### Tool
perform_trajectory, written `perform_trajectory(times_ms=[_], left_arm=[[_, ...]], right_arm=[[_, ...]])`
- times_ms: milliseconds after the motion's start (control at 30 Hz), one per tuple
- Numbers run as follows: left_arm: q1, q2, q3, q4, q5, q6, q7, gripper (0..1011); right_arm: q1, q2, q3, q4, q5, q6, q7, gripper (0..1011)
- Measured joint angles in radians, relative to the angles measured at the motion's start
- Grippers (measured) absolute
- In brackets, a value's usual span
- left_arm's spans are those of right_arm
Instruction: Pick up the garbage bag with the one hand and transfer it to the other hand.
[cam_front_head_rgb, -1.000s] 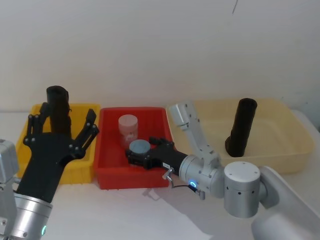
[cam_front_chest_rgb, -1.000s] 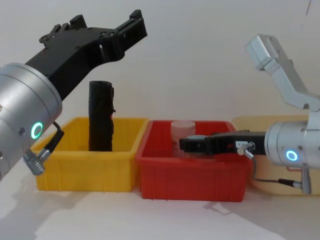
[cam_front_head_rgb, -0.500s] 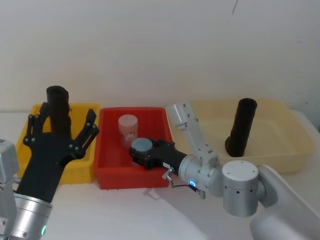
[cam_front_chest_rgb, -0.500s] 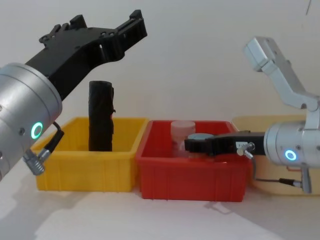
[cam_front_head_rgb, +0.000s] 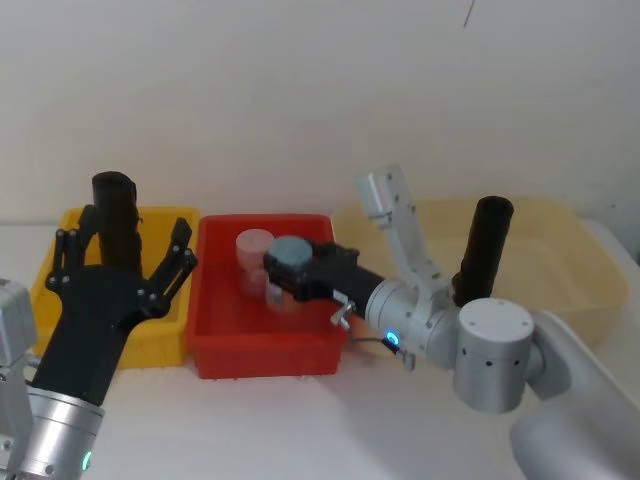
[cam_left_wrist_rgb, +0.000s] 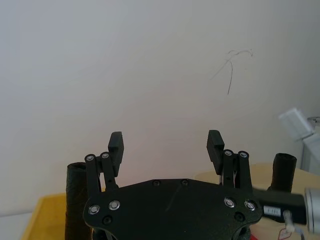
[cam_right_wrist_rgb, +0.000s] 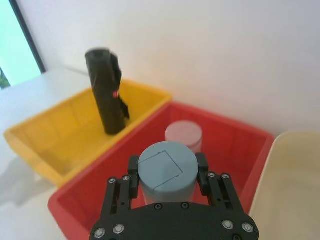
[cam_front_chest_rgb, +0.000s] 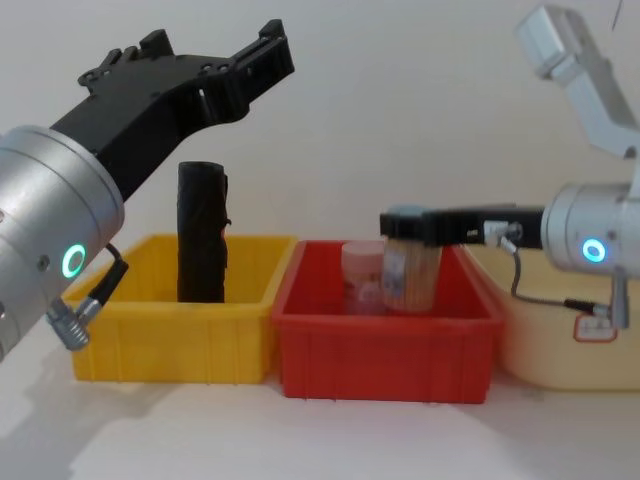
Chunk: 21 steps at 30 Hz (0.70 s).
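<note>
Garbage bag upright in beige bin, right hand beside it clamped on grey-lidded jar, left hand spread wide

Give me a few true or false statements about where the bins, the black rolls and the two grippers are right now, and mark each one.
1. The right gripper is shut on a blue-lidded jar above the red bin. True.
2. The left gripper holds a black roll. False: it is open and holds nothing.
3. The garbage bag stands in the cream bin. True.
4. The red bin holds a pink-lidded jar. True.
5. The slim black roll lies flat in the yellow bin. False: it stands upright.
</note>
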Motion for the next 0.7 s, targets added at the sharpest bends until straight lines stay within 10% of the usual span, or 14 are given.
perform_trajectory(times_ms=[700], left_arm=[[0.0, 0.0, 0.0, 0.0, 0.0, 0.0, 0.0, 1001]], right_arm=[[0.025, 0.044, 0.102, -0.029, 0.003, -0.057, -0.061, 646]])
